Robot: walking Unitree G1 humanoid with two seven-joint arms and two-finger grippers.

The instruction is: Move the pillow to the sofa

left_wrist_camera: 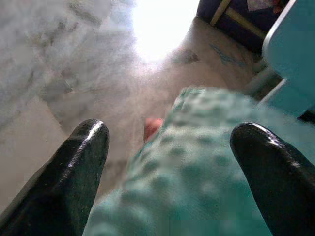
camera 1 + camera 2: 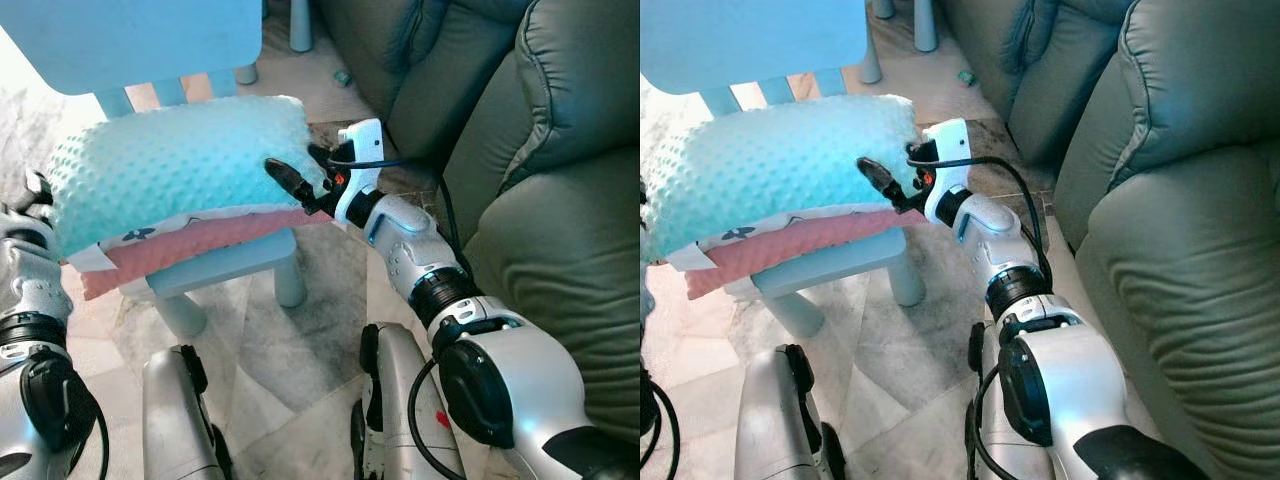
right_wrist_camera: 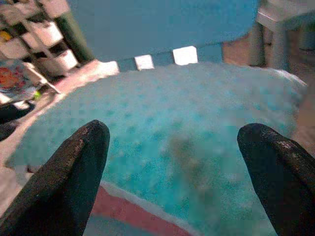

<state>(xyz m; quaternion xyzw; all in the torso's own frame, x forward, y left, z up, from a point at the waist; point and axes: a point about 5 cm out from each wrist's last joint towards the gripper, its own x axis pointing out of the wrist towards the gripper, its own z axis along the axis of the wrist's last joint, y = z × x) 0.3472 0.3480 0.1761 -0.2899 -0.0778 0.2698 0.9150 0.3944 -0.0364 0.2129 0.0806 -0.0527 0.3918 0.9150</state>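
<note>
Both grippers' jaws spread, left gripper [image 1: 170,147], right gripper [image 2: 300,185] at pillow [image 2: 170,170] edges

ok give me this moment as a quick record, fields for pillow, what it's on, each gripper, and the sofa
pillow: teal dotted pillow, lying on top of a pink cushion
support: light blue child's chair, on a pale marbled floor
right gripper: right gripper at the pillow's right end, fingers open
left gripper: left gripper at the pillow's left end, fingers open either side of it
sofa: dark green sofa, to the robot's right, pillow not yet on it
</note>
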